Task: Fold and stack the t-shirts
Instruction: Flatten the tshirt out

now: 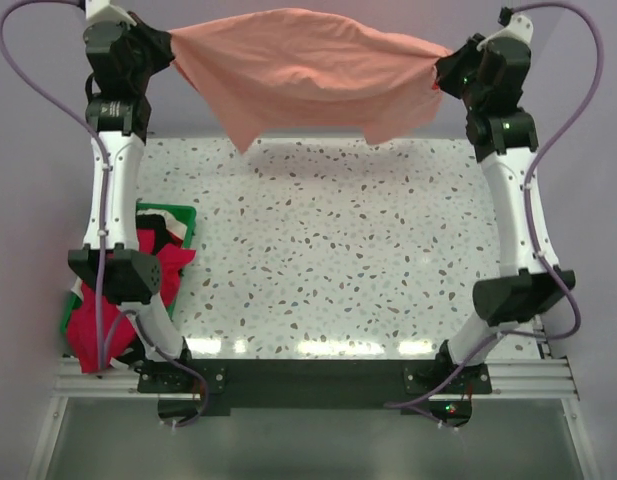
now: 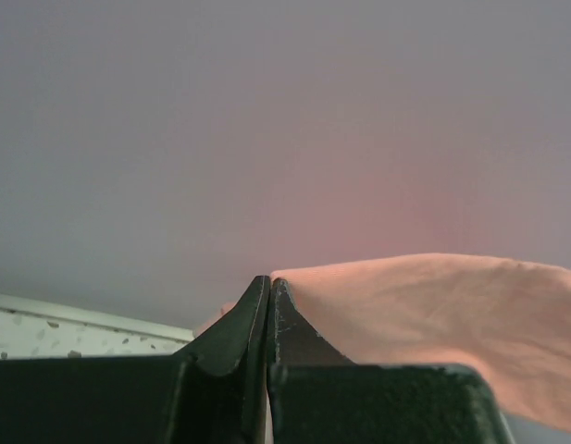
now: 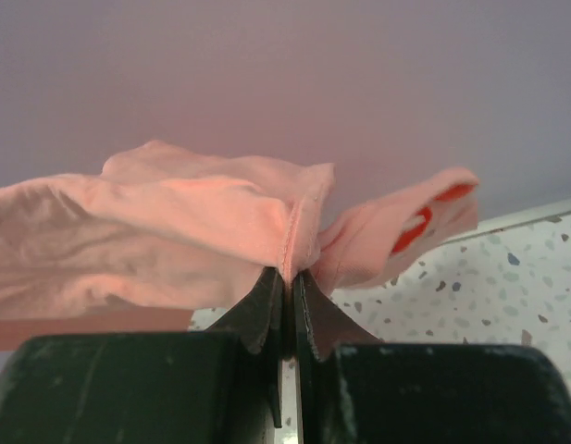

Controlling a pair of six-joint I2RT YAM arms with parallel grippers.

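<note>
A salmon-pink t-shirt (image 1: pixel 303 70) hangs stretched in the air between my two grippers, above the far edge of the speckled table (image 1: pixel 338 250). My left gripper (image 1: pixel 166 45) is shut on its left end; the cloth (image 2: pixel 433 314) shows beside the closed fingertips (image 2: pixel 268 287). My right gripper (image 1: pixel 446 68) is shut on its right end; a stitched hem (image 3: pixel 299 231) is pinched between the jaws (image 3: pixel 290 277). A crimson red t-shirt (image 1: pixel 113 320) with black and white cloth lies in the green bin (image 1: pixel 183 215) at the left.
The green bin sits by the left arm's base at the table's left edge. A metal rail (image 1: pixel 308 375) runs along the near edge. A grey wall stands behind the table.
</note>
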